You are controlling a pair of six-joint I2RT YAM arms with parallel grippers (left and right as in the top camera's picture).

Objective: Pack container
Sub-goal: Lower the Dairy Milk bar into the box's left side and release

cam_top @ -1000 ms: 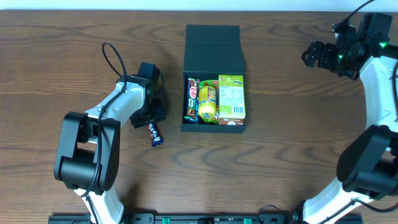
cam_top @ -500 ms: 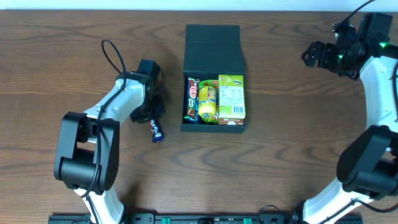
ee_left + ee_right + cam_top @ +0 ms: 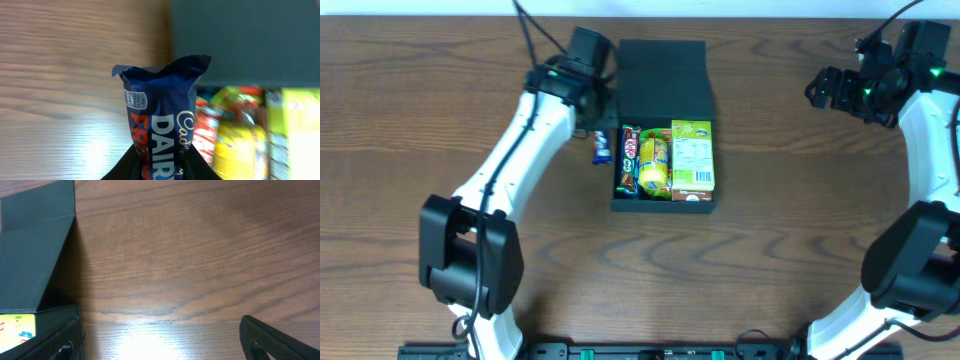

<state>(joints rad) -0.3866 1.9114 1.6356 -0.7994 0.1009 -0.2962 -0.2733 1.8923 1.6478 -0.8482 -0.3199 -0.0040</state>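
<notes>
Already the container (image 3: pixel 665 205) is lying open on the counter (image 3: pixel 770 250), holding a red bar (image 3: pixel 628 158), a yellow pack (image 3: pixel 653 165) and a green carton (image 3: pixel 692 155), so the packing is looking well along. The left hand (image 3: pixel 601 133) is clamping a blue chocolate bar (image 3: pixel 602 150) just left of the container, which is waiting to go in beside that crowded row; the right hand (image 3: pixel 830 88) is hanging with fingers apart, well right of it

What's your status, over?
Left gripper shut on blue chocolate bar, beside container, left side. Right gripper open, far right. Lid open, snacks inside. Path clear.
</notes>
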